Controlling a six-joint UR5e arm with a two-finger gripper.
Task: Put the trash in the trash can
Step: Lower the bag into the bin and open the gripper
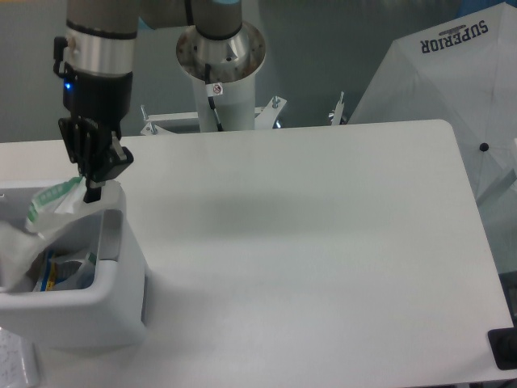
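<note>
At the left edge, my gripper (90,186) hangs over the back rim of the trash can (121,275), a boxy white bin at the table's front left. Its fingers are shut on the trash (50,204), a crumpled translucent white wrapper with green markings. The wrapper droops leftward from the fingertips and down into the bin's opening. More wrappers and a yellow-and-blue piece (58,271) lie at the bottom of the bin. The bin's left part is cut off by the frame.
The arm's white base column (218,77) rises behind the table (307,242). A white cover printed SUPERIOR (452,73) stands past the table's right edge. A small black object (504,349) sits at the front right corner.
</note>
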